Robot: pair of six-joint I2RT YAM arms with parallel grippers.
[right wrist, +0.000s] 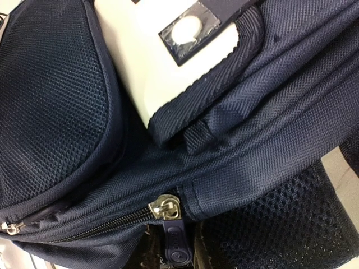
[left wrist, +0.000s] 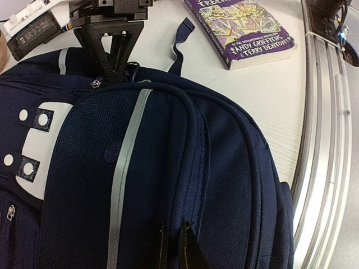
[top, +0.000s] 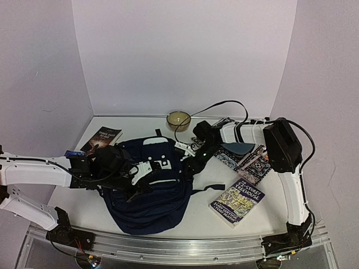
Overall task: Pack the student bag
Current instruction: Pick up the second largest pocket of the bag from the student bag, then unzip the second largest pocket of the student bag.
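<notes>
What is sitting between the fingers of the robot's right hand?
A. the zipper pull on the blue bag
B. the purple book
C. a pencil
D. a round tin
A: in the right wrist view, the zipper pull of the student bag sits right between the fingertips of the right gripper.

1 student bag (top: 150, 196) on the surface (top: 196, 219). 2 books can be counted clearly: 1 dark-covered book (top: 101, 139) and 1 purple paperback (top: 236, 202). 1 round yellowish dish (top: 178, 119). 2 hands: 1 left hand (left wrist: 175, 251), 1 right hand (left wrist: 115, 74). The bag's white patch (left wrist: 33, 140) carries 4 round white dots. 2 metal zip sliders (right wrist: 164, 208) show from the right wrist. The patterned flat things (top: 249, 165) beneath the right arm overlap too much to count.
</notes>
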